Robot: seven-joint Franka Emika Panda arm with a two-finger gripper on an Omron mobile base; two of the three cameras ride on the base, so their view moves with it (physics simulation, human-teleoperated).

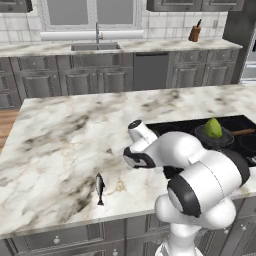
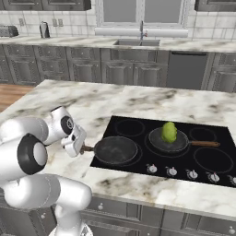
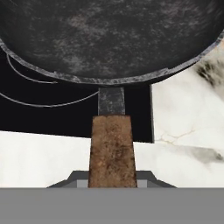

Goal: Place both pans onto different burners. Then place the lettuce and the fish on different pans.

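— Claw (image 3: 112, 183)?
— Closed on the empty pan (image 2: 115, 150)'s handle (image 3: 111, 151), holding it above the cooktop (image 2: 138, 126)'s near-left part (image 3: 39, 94). Let go and it drops.
— Fish (image 1: 99, 188)?
— On marble, well left of cooktop.

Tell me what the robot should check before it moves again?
1. Empty pan on a burner: not ok, it is held above the cooktop, off-centre from the front left rings.
2. Other pan on a different burner: ok.
3. Lettuce in a pan: ok.
4. Fish in a pan: not ok, it lies on the counter.
5. Gripper free of the handle: not ok; the handle runs between the fingertips.
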